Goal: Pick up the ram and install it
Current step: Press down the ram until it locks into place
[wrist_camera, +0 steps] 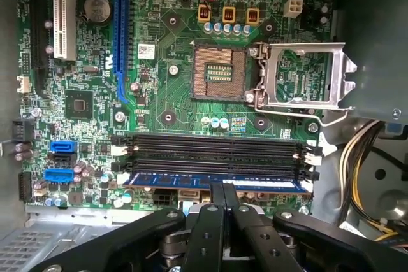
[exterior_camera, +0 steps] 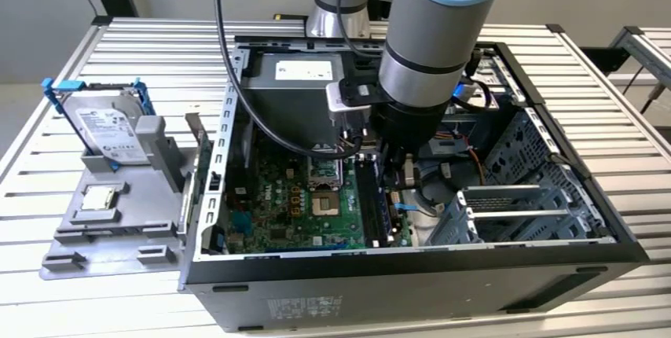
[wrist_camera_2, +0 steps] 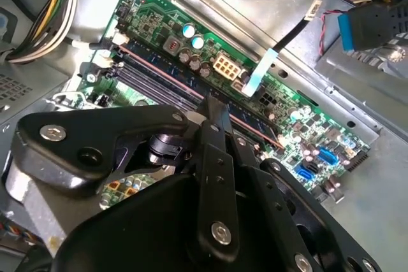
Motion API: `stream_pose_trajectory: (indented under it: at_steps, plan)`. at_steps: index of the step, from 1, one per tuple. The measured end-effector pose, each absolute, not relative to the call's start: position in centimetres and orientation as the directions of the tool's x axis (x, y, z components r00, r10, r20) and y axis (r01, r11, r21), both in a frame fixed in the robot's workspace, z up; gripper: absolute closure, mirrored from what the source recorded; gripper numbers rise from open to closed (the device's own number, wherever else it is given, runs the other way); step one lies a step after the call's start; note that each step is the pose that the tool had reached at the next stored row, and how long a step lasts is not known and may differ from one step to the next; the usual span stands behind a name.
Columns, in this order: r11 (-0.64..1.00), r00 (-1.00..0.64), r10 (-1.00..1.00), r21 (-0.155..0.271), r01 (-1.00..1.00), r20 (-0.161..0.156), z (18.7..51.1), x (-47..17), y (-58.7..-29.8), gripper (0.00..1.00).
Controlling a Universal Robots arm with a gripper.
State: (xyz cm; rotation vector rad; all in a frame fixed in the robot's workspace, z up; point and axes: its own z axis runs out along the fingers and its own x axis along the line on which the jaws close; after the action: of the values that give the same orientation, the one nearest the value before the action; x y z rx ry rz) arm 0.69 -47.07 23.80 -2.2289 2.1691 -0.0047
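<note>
As the arm (exterior_camera: 430,55) reaches down into the open computer case (exterior_camera: 419,279) on the slatted table (exterior_camera: 587,55), we see the pincer (wrist_camera: 223,190) (wrist_camera_2: 214,105) in both wrist views. Its fingers are drawn narrow, tips pinched on the top edge of the ram (wrist_camera: 166,181). The ram is a blue stick standing upright in the outermost of four parallel memory slots (wrist_camera: 210,154), the one closest to the board's edge. The other three slots are bare. The grip sits about mid-length on the stick. We cannot tell if the stick is fully seated, or if the white end latches (wrist_camera: 310,155) are closed on it.

The green motherboard (wrist_camera: 166,103) lies flat in the case. The CPU socket (wrist_camera: 220,71) is open, and its metal load frame (wrist_camera: 306,74) is flipped out just beside it. A bundle of yellow wires (wrist_camera: 366,151) runs near one end of the ram.

In the exterior view the arm's wrist hangs over the middle of the case. On the exterior view's left, beside the case, a gray fixture (exterior_camera: 115,224) sits on the table. It holds a hard drive (exterior_camera: 110,130) propped at a tilt, well apart from the pincer.
</note>
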Motion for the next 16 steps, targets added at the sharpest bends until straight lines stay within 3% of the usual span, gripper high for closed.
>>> stream_pose_trajectory:
  at_steps: [16]
  plan:
    - [-0.027,0.027,-0.999,-0.025,-0.999,-0.020,24.15,0.69,-47.07,1.00]
